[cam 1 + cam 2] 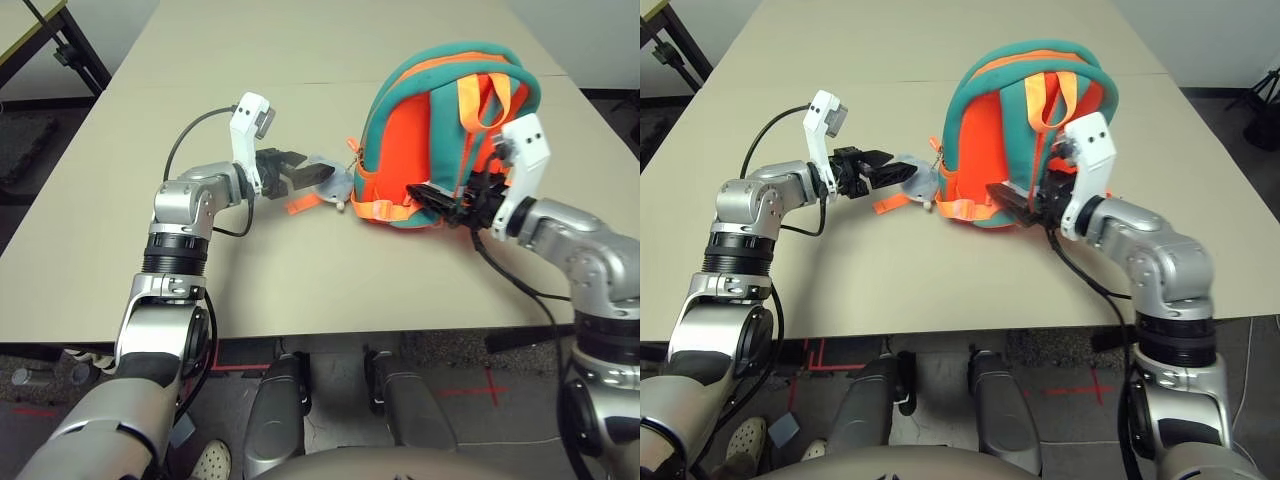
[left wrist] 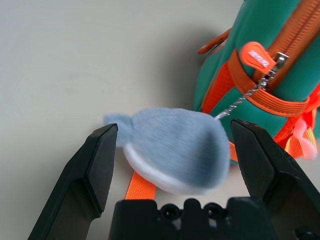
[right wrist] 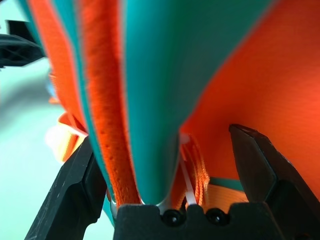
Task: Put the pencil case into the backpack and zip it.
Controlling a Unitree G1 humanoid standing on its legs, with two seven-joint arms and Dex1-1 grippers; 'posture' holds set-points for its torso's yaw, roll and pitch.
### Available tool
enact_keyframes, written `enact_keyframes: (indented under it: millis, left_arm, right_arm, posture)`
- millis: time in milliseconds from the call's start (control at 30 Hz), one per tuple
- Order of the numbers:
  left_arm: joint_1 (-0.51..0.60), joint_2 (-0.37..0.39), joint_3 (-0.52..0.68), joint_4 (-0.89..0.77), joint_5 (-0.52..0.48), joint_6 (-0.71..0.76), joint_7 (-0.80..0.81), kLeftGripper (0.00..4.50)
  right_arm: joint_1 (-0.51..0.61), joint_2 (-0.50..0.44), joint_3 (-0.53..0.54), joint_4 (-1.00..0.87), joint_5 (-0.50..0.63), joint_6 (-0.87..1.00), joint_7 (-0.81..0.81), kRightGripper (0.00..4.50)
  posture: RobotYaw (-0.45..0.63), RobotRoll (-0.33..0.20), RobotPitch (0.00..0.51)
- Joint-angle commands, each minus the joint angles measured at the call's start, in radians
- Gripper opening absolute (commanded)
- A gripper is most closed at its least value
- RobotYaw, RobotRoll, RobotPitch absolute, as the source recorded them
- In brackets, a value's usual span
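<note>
A: Left eye view first: what do you have nearest you?

B: Your two silver forearms over the beige tabletop (image 1: 300, 290). The left pincer (image 1: 318, 176) sits left of centre with its fingers spread apart, and the grey plush charm (image 2: 175, 147) lies between them, not squeezed as far as you can see in the left wrist view. A thin bead chain (image 2: 245, 95) runs from the charm up to the zipper pull.

A: And your right side?

B: The right pincer (image 1: 432, 197) is also spread wide, against the near right side of the backpack (image 1: 430, 150). In the right wrist view a teal-edged strap hangs between its fingers (image 3: 75, 195); you cannot tell whether they touch it.

A: Farther back?

B: The backpack stands upright, right of centre, straps facing you. An orange webbing strap (image 1: 300, 205) lies flat beside its left foot.
</note>
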Motion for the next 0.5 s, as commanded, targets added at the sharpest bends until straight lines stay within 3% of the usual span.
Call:
enact_keyframes:
  millis: [33,500]
  left_arm:
    - [0.022,0.006,0.003,-0.026,-0.019,0.017,0.012,4.5]
    - [0.034,0.042,0.005,-0.019,-0.033,0.017,0.024,4.5]
  right_arm:
    - [0.021,-0.05,-0.064,-0.024,0.048,0.05,0.013,4.49]
    - [0.063,-0.232,-0.17,-0.001,0.247,0.162,0.158,4.49]
  posture:
    - [-0.15,0.0,0.194]
    - [-0.15,0.0,0.192]
